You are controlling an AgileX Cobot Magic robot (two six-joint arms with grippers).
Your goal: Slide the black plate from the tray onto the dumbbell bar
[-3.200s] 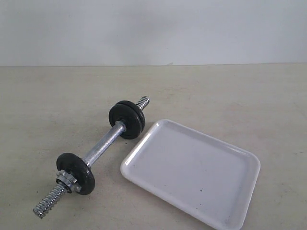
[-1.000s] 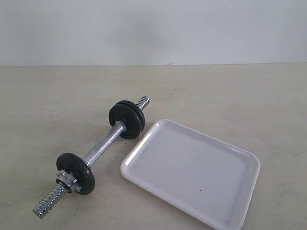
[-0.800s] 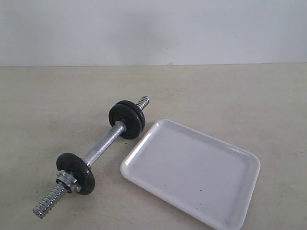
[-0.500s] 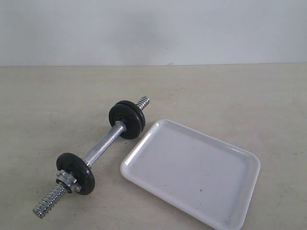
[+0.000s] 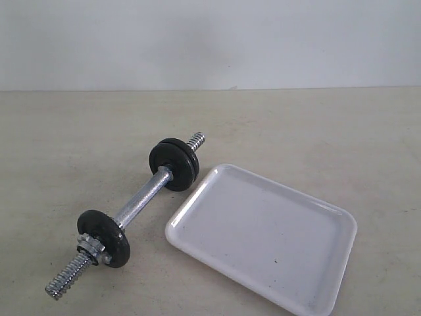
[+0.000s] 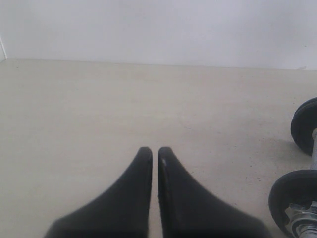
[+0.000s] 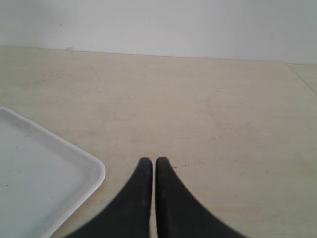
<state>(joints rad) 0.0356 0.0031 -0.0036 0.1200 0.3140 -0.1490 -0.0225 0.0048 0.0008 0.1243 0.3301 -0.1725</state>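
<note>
I read the dumbbell bar [image 5: 141,194] lying flat on the worktop [image 5: 316,131]. In the exterior view its long axis runs from 7 o'clock to 1 o'clock. One coarse threaded end points at 7 o'clock toward the camera, and the shorter threaded stub points away at 1 o'clock.

The black plate [image 5: 173,164] stands on edge on the bar near the 1 o'clock end. What looks like a second disc is pressed against it. Only a seam along the top rim separates them, so I cannot tell which of the two came last. A single black disc [image 5: 105,238] sits toward the 7 o'clock end, backed by the star nut [image 5: 91,247].

The tray [image 5: 263,230] lies at 4 o'clock from the bar, turned at an angle. Its inner floor shows white with a few dark specks. Its 11 o'clock corner is just beside the black plate but apart from it, and the frame cuts off its 5 o'clock corner.

My left hand [image 6: 155,154] has its jaws pressed together with only a thin slit between them, gripping nothing. The discs are clipped at the edge of that view. My right hand [image 7: 153,162] is likewise closed on nothing, with one tray corner beside it.

Open worktop stretches from the bar toward 12 o'clock as far as the pale wall [image 5: 210,39], and toward 9 o'clock as well.
</note>
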